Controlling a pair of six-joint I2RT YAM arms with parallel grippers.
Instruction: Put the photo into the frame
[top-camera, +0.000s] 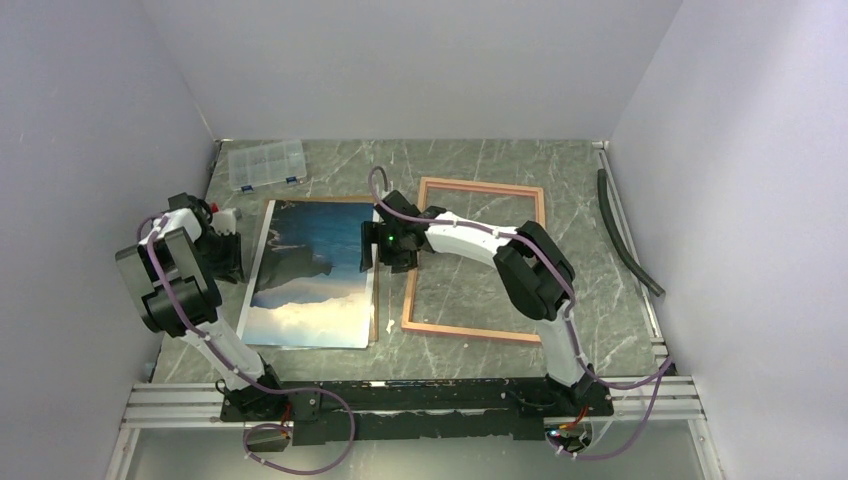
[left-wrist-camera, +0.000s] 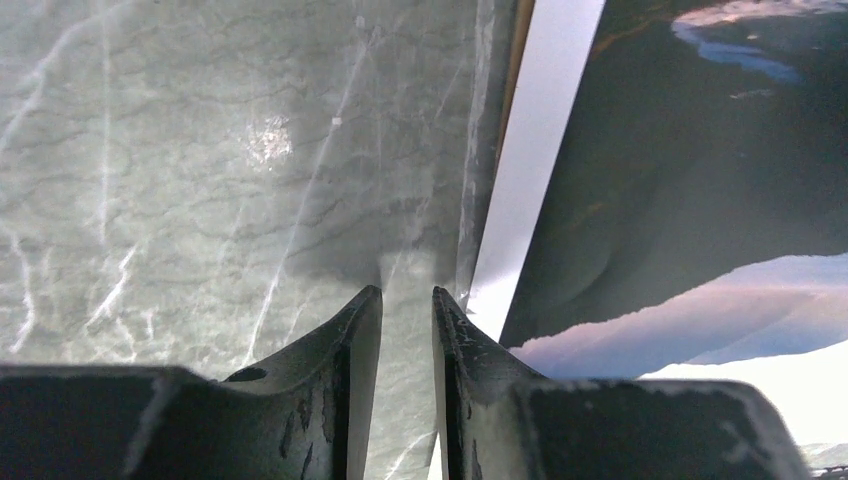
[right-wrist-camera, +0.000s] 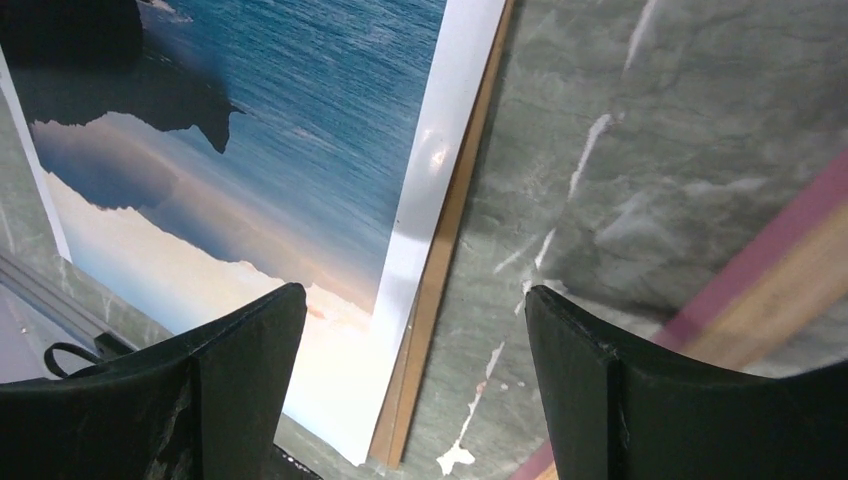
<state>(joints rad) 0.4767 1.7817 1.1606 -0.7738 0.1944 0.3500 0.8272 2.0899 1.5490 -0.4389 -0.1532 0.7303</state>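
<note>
On the left half of the table, the photo (top-camera: 312, 275) lies picture-up on a brown board (right-wrist-camera: 432, 290), left of the frame (top-camera: 475, 262); the right gripper (top-camera: 372, 246) hangs spread wide over its right edge, while the left gripper (top-camera: 228, 258) sits nearly pressed together, empty, beside its left edge

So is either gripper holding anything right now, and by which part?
Nothing is held. The right gripper is open above the photo edge; the left gripper, nearly shut, is empty.
</note>
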